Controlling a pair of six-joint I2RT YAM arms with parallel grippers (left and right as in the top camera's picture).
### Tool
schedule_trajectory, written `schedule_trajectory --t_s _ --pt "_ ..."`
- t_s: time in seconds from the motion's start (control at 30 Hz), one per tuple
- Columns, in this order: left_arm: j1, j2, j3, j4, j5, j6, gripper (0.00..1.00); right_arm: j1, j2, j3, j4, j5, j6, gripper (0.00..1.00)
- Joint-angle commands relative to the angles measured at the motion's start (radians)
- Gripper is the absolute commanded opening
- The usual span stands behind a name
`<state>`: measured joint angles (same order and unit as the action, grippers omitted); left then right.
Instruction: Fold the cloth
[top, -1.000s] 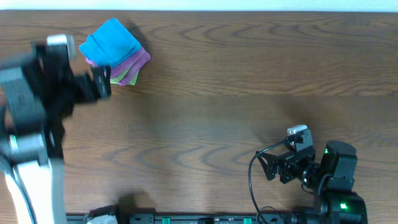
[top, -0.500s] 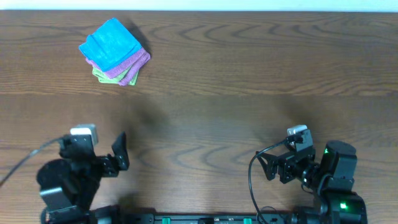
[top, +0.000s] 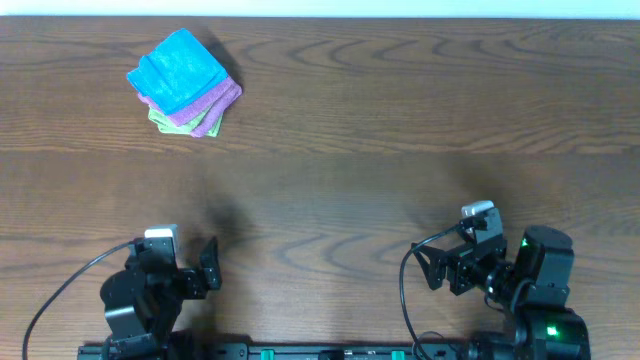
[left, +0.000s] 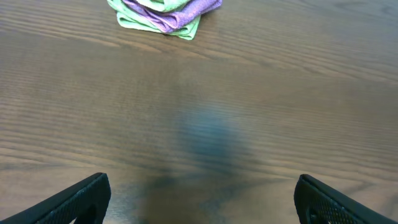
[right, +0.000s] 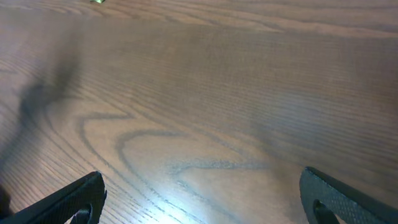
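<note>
The sky-blue cloth (top: 178, 70) lies folded on top of a stack at the table's far left. Under it are a purple folded cloth (top: 222, 98) and a green folded cloth (top: 203, 125). The left wrist view shows only the purple cloth (left: 186, 11) and the green cloth (left: 152, 23) at its top edge; the blue cloth is out of that view. My left gripper (top: 207, 272) (left: 202, 199) is open and empty near the front edge, far from the stack. My right gripper (top: 428, 270) (right: 202, 196) is open and empty over bare wood at the front right.
The brown wooden table (top: 400, 130) spans the whole view, with a white strip along its far edge. Both arm bases sit at the front edge, and a black cable (top: 405, 300) loops beside the right arm.
My left arm has swung back from beside the cloth stack to the front edge and settled low there. The stack and the right arm have not moved.
</note>
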<state>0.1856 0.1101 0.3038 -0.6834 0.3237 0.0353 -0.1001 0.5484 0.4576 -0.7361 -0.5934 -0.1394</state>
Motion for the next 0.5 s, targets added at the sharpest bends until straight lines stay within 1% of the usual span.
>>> schedule_trajectory --t_s 0.0,0.2,0.3,0.47 --pt "-0.007 -0.062 -0.023 -0.001 -0.020 0.043 0.95 0.010 -0.005 0.000 0.002 -0.004 -0.012 0.99" --pt "-0.051 -0.106 -0.049 -0.050 -0.020 0.144 0.95 0.010 -0.005 0.000 0.002 -0.004 -0.012 0.99" --pt "-0.086 -0.107 -0.065 -0.053 -0.037 0.170 0.96 0.010 -0.005 0.000 0.002 -0.004 -0.012 0.99" --pt "-0.152 -0.106 -0.080 -0.068 -0.109 0.171 0.95 0.010 -0.005 0.000 0.002 -0.004 -0.011 0.99"
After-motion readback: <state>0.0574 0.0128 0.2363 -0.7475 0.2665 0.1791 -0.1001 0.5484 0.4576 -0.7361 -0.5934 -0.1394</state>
